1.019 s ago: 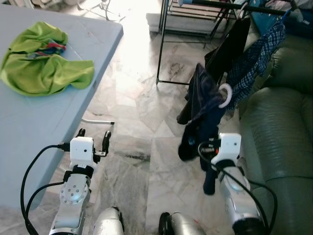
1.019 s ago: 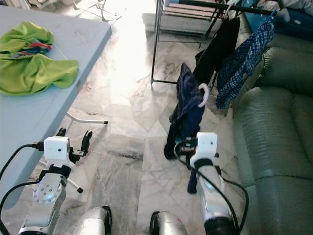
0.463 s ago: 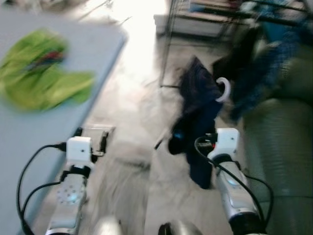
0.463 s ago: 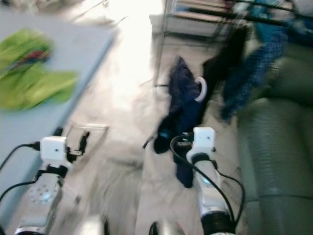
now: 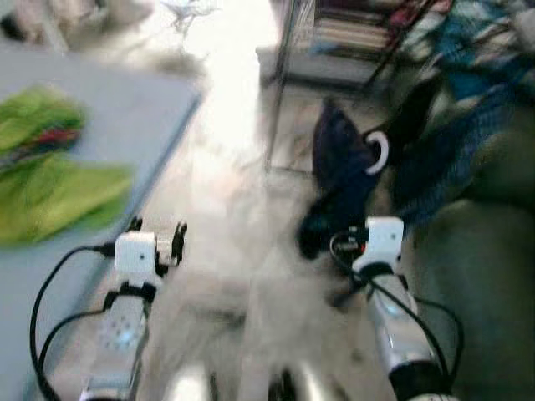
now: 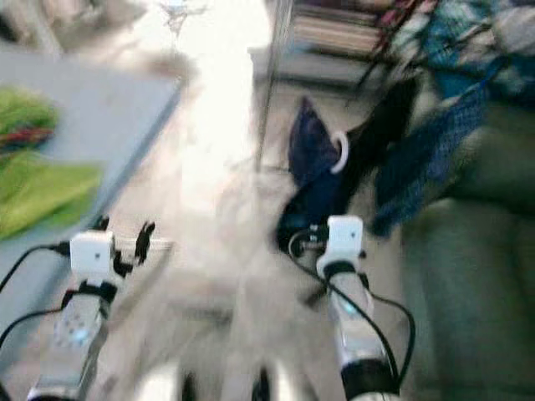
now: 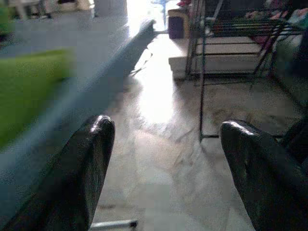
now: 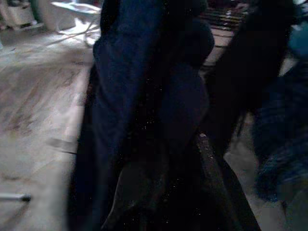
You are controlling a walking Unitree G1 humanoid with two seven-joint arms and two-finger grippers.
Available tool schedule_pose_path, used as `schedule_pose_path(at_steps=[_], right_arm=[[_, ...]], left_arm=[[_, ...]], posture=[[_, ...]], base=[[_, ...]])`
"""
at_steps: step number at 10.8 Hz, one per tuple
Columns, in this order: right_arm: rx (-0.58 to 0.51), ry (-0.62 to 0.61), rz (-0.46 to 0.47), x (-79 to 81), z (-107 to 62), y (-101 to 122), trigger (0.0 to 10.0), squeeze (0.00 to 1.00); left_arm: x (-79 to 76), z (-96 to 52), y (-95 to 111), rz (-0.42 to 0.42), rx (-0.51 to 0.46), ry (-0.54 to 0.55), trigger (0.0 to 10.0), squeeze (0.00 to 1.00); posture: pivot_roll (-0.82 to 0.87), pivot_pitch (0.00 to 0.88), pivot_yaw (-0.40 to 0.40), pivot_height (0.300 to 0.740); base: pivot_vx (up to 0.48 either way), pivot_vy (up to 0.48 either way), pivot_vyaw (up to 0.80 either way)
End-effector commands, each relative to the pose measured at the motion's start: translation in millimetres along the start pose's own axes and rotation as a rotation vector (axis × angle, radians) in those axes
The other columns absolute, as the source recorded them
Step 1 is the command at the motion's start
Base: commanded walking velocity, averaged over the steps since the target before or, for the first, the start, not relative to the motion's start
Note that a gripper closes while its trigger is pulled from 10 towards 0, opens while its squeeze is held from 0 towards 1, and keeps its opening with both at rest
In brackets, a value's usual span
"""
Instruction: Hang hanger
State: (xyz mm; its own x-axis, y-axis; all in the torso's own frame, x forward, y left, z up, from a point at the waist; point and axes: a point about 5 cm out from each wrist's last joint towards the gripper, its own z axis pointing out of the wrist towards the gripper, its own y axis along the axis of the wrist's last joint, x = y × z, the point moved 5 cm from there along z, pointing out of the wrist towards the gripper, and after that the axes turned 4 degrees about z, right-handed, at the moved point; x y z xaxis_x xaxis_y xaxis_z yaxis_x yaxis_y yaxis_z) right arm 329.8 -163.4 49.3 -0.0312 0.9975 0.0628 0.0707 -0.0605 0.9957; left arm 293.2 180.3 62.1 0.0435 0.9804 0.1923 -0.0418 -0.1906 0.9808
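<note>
Head views blurred and shifted against the frame a second ago — the camera has moved: the drying rack point(image 5: 288, 83) and the clothes on it sit nearer, the blue table point(image 5: 125, 125) with its green cloth point(image 5: 50, 180) lies further left. Right gripper point(image 5: 355, 230) is closed on the navy garment point(image 5: 338, 180), held up between table and green sofa point(image 5: 476, 276). The white hanger point(image 5: 378, 153) shows at the garment's right side; hook below the cloth's top, curling right toward the rack — long axis roughly upright. Left gripper point(image 7: 163, 168) empty, fingers wide apart, low beside the table edge.
</note>
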Motion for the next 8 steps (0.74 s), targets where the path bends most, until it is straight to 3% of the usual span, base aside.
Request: schedule_pose_path(at_steps=[1,4,8], right_arm=[[-0.03,-0.027,-0.011,-12.9,0.7,7.0,10.0,0.0],[-0.017,-0.018,-0.007,-8.9,4.9,5.5,10.0,0.0],[0.007,-0.012,0.002,-4.7,9.5,1.3,10.0,0.0]], left_arm=[[-8.8,0.0,-0.3,-0.017,0.004,-0.021,10.0,0.0],[-10.1,1.5,-0.8,-0.025,0.007,-0.024,10.0,0.0],[-12.1,2.3,-0.2,-0.021,0.004,-0.034,10.0,0.0]], posture=[[0.06,0.125,-0.09,0.74],[0.06,0.124,-0.089,0.74],[0.07,0.126,-0.09,0.74]], base=[[0.45,0.0,0.0],[0.43,0.0,0.0],[0.401,0.263,0.0]])
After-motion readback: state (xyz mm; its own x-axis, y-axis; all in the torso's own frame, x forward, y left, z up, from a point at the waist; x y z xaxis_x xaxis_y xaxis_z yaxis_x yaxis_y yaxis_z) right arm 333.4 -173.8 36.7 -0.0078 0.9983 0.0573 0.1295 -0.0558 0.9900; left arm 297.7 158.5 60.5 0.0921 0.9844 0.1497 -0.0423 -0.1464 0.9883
